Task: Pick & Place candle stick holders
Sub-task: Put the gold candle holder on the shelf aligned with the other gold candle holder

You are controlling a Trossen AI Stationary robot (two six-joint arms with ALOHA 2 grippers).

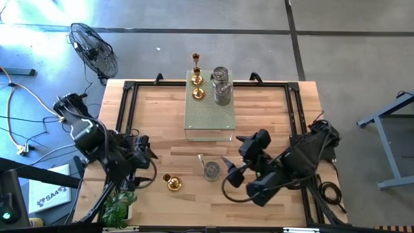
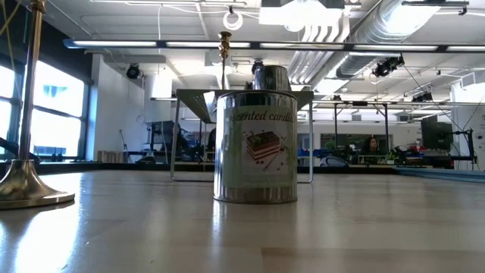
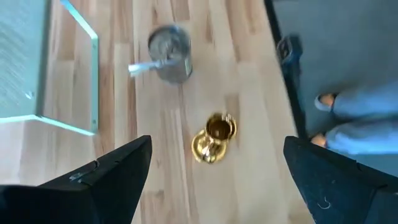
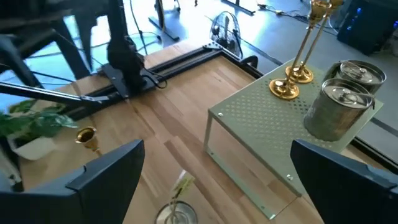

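Two gold candle stick holders and two silver tins already stand on the green box. One gold holder waits just in front of the open, empty left gripper. One silver tin stands close before the open, empty right gripper.

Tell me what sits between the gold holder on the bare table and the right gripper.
The silver tin stands between the gold holder and the right gripper, all apart from one another; the high view shows it.
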